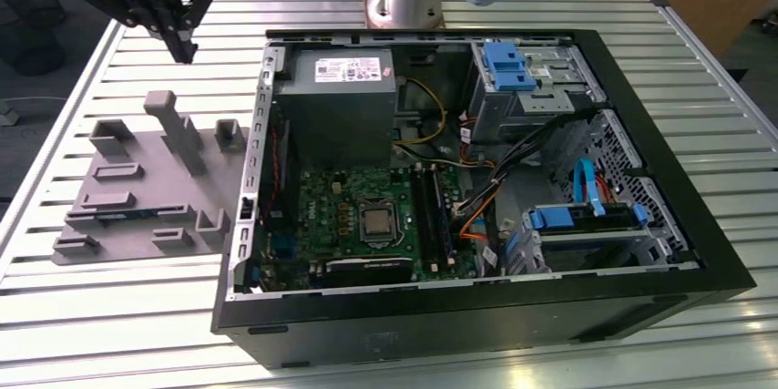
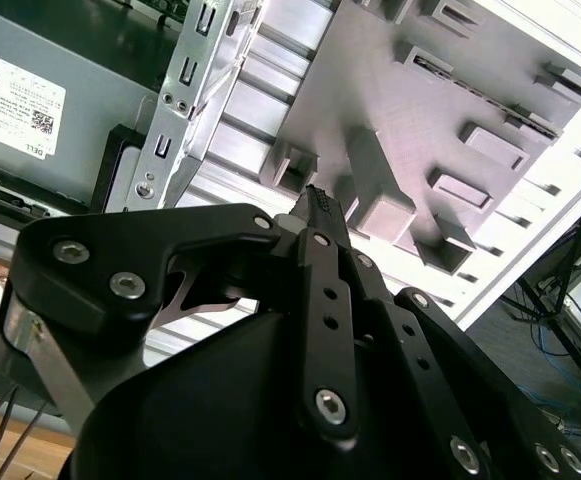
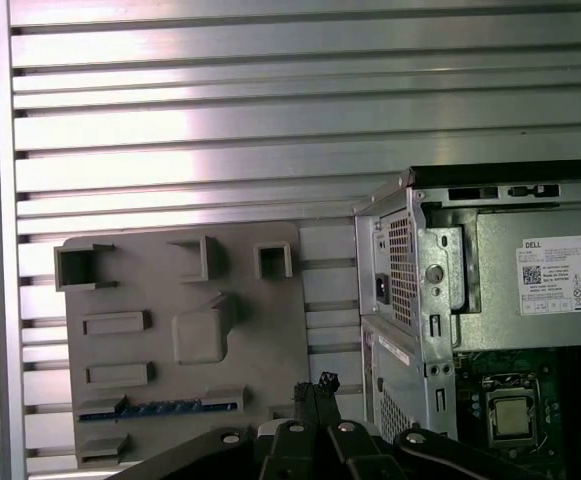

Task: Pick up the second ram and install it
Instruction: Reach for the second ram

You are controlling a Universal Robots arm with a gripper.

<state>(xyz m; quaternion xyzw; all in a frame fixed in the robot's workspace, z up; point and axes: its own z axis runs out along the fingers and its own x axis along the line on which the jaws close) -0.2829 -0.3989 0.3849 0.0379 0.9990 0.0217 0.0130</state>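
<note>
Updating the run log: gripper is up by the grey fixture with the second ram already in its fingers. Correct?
No. The gripper is up by the grey fixture, but it holds nothing: the second ram lies in a slot of the fixture, as the first wrist view shows.

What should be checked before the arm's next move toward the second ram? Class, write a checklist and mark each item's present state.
1. Claw empty: ok, nothing between its fingers.
2. Claw open for grasping: not ok, it is shut.
3. Second ram reachable: ok, it sits uncovered in the grey fixture.
4. Claw above the ram: not ok, it hangs in the air off to one side of it.
5. Computer case open, motherboard exposed: ok.
6. Memory slots free: cannot tell.
</note>
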